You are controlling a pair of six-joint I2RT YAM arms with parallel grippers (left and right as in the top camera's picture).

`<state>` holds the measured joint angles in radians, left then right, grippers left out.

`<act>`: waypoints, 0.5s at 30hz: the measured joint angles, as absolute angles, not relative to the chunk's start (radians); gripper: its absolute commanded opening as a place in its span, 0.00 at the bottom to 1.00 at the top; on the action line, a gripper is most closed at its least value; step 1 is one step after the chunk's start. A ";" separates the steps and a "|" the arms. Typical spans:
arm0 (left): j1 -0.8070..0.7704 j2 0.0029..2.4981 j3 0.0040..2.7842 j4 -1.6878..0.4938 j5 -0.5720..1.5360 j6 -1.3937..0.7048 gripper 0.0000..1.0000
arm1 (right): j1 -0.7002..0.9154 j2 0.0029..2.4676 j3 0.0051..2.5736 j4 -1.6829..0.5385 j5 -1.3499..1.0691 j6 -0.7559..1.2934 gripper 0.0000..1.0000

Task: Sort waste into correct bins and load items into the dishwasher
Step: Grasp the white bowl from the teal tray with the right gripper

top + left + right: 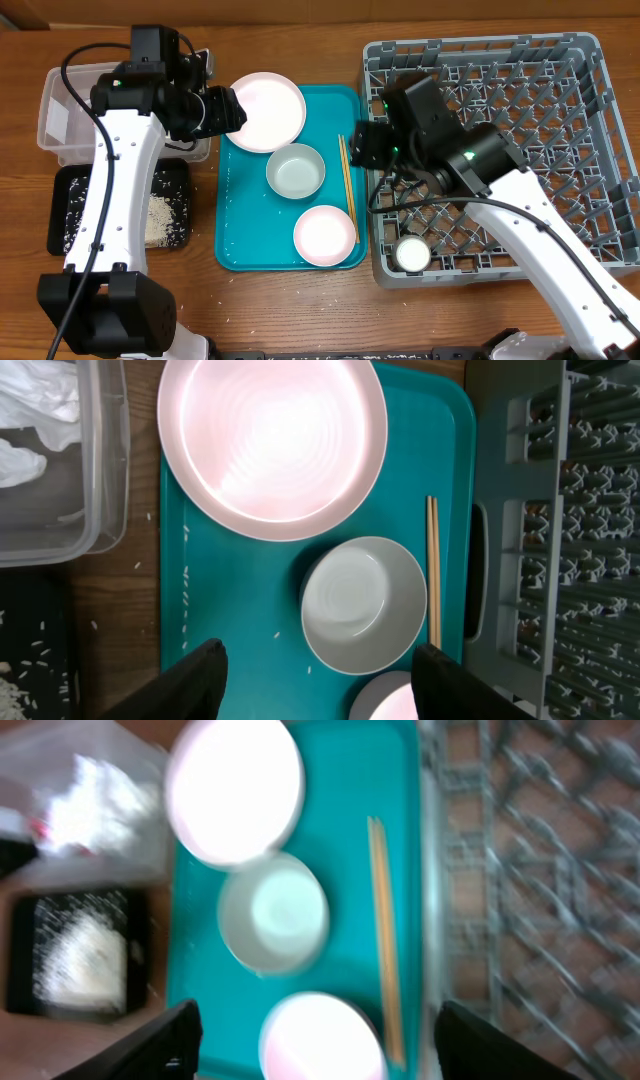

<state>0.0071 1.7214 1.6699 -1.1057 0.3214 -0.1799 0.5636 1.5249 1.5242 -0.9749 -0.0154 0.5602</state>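
Overhead view: the two wooden chopsticks (346,185) are being seen lying on the right edge of the teal tray (235,225). Their long axis is running top to bottom of the frame, parallel to the left wall of the grey dish rack (500,60).

The right gripper (364,145) is being held just right of their upper end, over that wall, and is judged the nearer one. In the blurred right wrist view its fingers (165,1040) are being held wide apart, with nothing gripped. The chopsticks are lying right of centre there, along the frame's vertical.

The left gripper (228,110) is being held at the left rim of the pink plate (270,105), upper centre. Its fingers (185,685) are likewise being held spread and empty, with a white bowl (362,605) just above the gap.

- The small white cup (412,254) is sitting in the rack's lower left corner.
- The napkin (35,410) is lying in the clear tub (60,120).
- Rice (165,220) is lying in the black tray (70,215).

Judgement: a chopstick pick is being favoured for the right arm. It would call for a short shift toward frame left, with the jaws closing across the thin axis.
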 measured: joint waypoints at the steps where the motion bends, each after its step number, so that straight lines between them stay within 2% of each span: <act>1: 0.007 1.721 1.684 -1.120 0.321 -0.179 0.62 | 0.564 1.540 1.526 -0.938 -0.021 0.555 0.72; 3: 0.008 1.721 1.713 -1.140 0.315 -0.179 0.64 | 0.565 1.592 1.526 -0.863 -0.028 0.544 0.70; 7: 0.009 1.721 1.773 -1.154 0.273 -0.175 0.74 | 0.566 1.729 1.528 -0.770 -0.041 0.533 0.67; 9: 0.009 1.721 1.791 -1.153 0.242 -0.175 0.82 | 0.567 1.811 1.528 -0.753 -0.048 0.530 0.64; 12: 0.014 1.721 1.796 -1.152 0.180 -0.169 1.00 | 0.570 1.911 1.528 -0.727 -0.056 0.519 0.60; 15: 0.022 1.721 1.796 -1.148 0.113 -0.171 1.00 | 0.580 1.971 1.528 -0.700 -0.064 0.514 0.56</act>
<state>0.0219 1.7214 1.7962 -1.1481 0.1127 -0.1715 0.5800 1.9713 1.5276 -0.7002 -0.0635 0.5144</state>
